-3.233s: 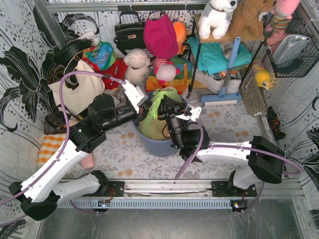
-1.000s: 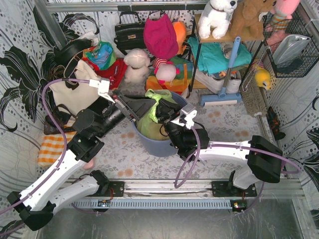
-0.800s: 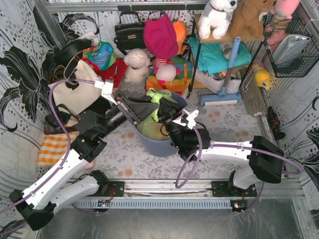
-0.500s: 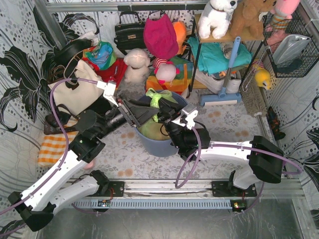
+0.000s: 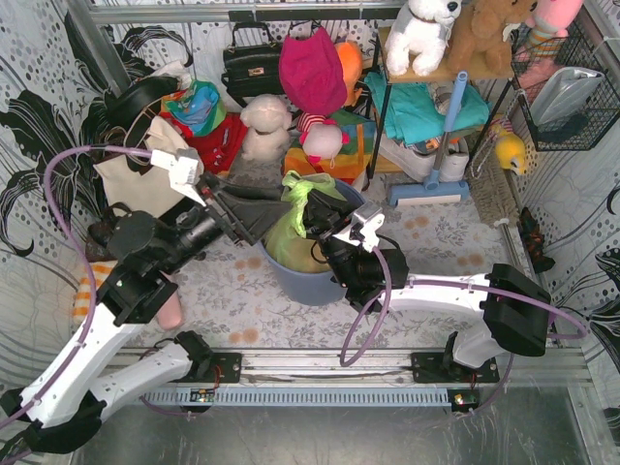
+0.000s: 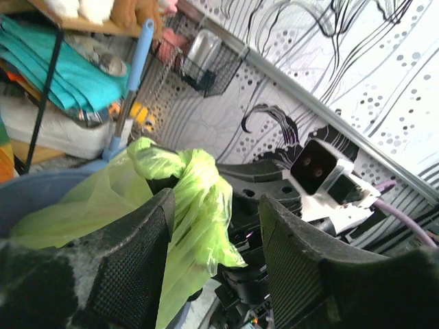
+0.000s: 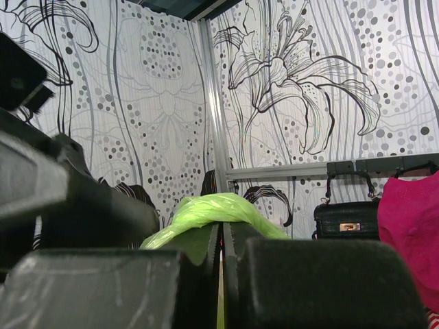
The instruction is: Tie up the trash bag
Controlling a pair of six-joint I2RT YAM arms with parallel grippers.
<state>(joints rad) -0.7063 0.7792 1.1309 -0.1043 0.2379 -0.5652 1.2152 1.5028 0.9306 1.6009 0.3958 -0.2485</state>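
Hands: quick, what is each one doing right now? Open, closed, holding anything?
Left hand: open, with the bag top showing between its fingers.
Right hand: closed, pinching the bag.

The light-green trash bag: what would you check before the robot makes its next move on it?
1. Grip: right gripper shut on the thin light-green plastic trash bag, plastic pinched between its jaws: ok.
2. Free arm: left gripper open: ok.
3. Aim: bag's bunched top lined up with the gap between the left fingers: ok.
4. Seat: bag sitting in the round blue-grey plastic bin: ok.
5. Knot finished: cannot tell.
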